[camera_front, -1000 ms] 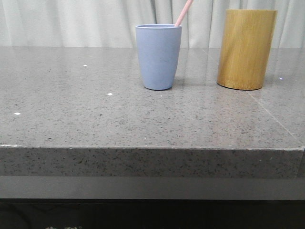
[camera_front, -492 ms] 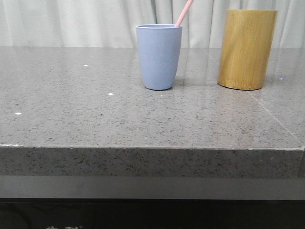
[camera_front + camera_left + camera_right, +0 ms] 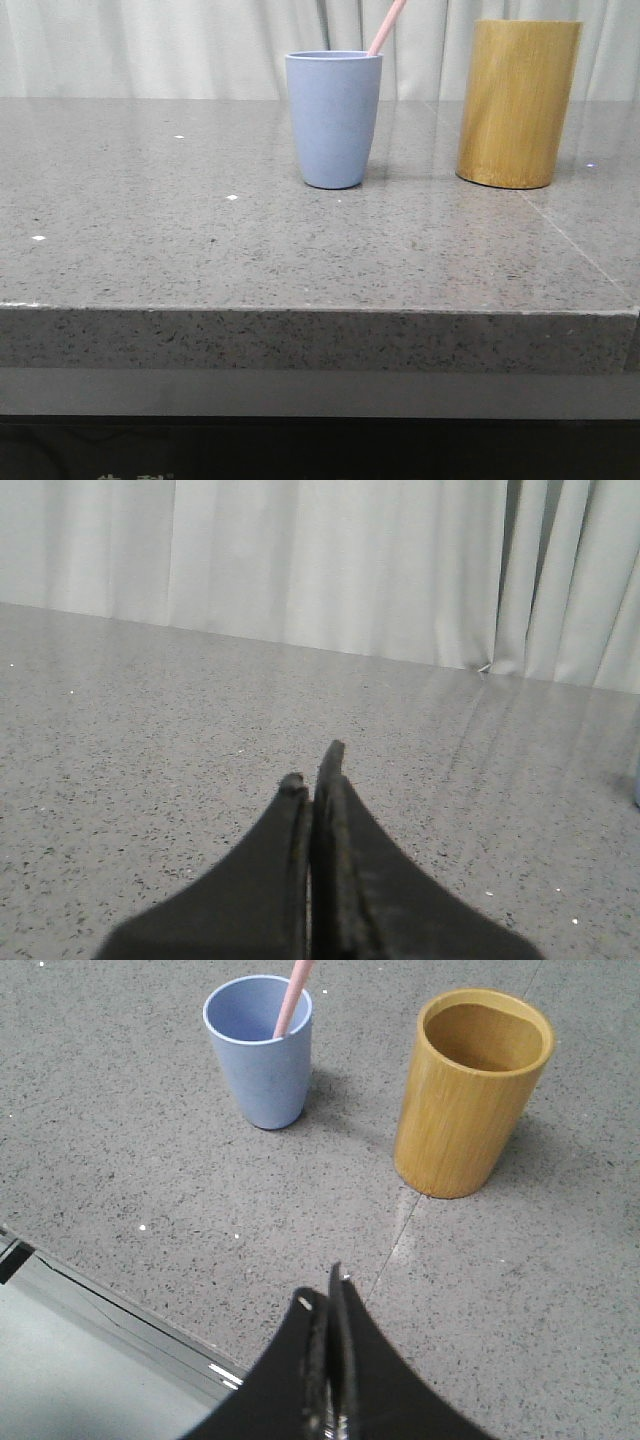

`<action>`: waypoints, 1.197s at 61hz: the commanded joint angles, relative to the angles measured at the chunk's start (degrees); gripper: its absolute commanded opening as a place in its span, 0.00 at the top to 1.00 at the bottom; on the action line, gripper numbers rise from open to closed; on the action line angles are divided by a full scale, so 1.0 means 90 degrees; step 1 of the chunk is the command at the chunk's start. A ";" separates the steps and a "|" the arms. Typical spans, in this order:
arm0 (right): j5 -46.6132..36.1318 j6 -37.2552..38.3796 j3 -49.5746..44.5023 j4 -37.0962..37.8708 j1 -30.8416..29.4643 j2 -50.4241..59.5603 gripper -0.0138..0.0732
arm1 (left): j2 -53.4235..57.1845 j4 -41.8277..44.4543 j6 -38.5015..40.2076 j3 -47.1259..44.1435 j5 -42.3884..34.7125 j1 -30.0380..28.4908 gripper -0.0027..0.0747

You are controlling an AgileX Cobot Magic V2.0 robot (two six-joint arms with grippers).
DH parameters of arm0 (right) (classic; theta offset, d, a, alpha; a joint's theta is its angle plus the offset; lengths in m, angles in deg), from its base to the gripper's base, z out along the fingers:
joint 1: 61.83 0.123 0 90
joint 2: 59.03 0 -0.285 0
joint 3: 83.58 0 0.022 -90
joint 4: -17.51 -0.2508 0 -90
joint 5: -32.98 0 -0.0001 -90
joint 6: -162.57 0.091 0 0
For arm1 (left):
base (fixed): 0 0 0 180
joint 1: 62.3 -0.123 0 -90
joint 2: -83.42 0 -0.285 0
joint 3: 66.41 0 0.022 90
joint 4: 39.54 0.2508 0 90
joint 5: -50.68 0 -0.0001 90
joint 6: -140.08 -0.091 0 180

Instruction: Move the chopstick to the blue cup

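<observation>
Pincer tips on the right arm (image 3: 328, 1300) are pressed together with nothing between them, poised above the near edge of the desk (image 3: 150, 260). Ahead of them and a little to the left stands the blue cup (image 3: 259, 1048), well apart from the tips; the chopstick (image 3: 293, 998) already rests inside it, its long axis steep and leaning to the right against the rim. Right of the cup, clear of it, stands the bamboo cylinder (image 3: 470, 1090), open and with nothing seen inside. The left pincer (image 3: 312, 780) is likewise closed on nothing, held low over bare desk and pointing toward the far curtain (image 3: 300, 560). By this view the right arm is the nearer to the cup. The transfer looks complete, so no further grasp seems called for.
</observation>
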 commanded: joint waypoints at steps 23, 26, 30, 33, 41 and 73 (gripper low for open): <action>-0.0374 -0.0015 0.0157 -0.0059 -0.0028 0.0028 0.98 | 0.0161 0.0540 0.0336 -0.0079 -0.0500 0.0033 0.99; -0.0374 -0.0015 0.0157 -0.0059 -0.0028 0.0028 0.98 | 0.0161 0.0764 0.0679 -0.0079 -0.0500 0.0033 0.99; -0.0374 -0.0015 0.0157 -0.0059 -0.0028 0.0028 0.98 | 0.0161 0.0779 0.0691 -0.0079 -0.0500 0.0033 0.99; -0.0374 -0.0015 0.0157 -0.0059 -0.0028 0.0028 0.98 | 0.0161 0.0779 0.0691 -0.0079 -0.0500 0.0033 0.99; -0.0374 -0.0015 0.0157 -0.0059 -0.0028 0.0028 0.98 | 0.0161 0.0779 0.0691 -0.0079 -0.0500 0.0033 0.99; -0.0374 -0.0015 0.0157 -0.0059 -0.0028 0.0028 0.98 | 0.0161 0.0779 0.0691 -0.0079 -0.0500 0.0033 0.99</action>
